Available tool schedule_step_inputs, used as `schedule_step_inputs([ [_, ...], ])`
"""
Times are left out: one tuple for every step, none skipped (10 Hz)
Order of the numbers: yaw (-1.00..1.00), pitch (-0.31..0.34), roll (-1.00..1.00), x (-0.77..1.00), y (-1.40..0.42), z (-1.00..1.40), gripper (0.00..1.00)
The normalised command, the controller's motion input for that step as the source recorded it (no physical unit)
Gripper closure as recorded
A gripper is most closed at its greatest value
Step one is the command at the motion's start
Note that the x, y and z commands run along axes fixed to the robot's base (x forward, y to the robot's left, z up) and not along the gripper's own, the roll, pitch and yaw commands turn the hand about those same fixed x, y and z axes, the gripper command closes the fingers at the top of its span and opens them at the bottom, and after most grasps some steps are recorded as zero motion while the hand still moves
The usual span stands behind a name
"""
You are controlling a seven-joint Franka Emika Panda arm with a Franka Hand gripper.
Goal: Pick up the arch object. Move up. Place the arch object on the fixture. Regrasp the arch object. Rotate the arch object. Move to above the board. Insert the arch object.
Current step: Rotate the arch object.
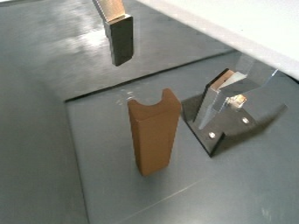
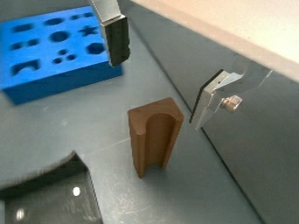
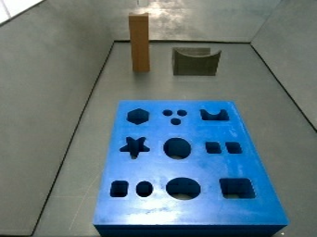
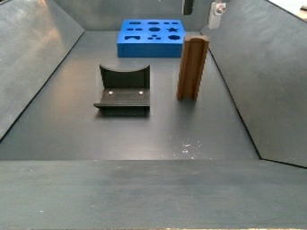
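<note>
The arch object point(image 1: 152, 138) is an orange-brown block standing upright on the floor, its arched notch at the top end; it also shows as the arch object point(image 2: 152, 140), point(image 3: 140, 42), point(image 4: 192, 69). My gripper point(image 1: 121, 42) hangs straight above it, apart from it. Two silver fingers with dark pads show in each wrist view, with nothing on them; the gripper reads as open. The dark fixture point(image 4: 122, 90), point(image 3: 195, 62), point(image 1: 239, 118) stands beside the block. The blue board point(image 3: 186, 194), point(image 4: 151, 40), point(image 2: 47, 74) lies further off.
Grey walls enclose the floor on all sides. The gripper shows in part in one side view.
</note>
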Motion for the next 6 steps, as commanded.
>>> schedule_step_inputs([
  [1.00, 0.015, -0.03, 0.03, 0.00, -0.01, 0.00],
  [1.00, 0.016, -0.03, 0.03, 0.00, -0.01, 0.00],
  [1.00, 0.017, -0.03, 0.03, 0.00, -0.01, 0.00],
  [1.00, 0.018, -0.03, 0.03, 0.00, -0.01, 0.00],
  [1.00, 0.019, -0.03, 0.03, 0.00, -0.01, 0.00],
  [1.00, 0.021, -0.04, 0.03, 0.00, -0.01, 0.00],
])
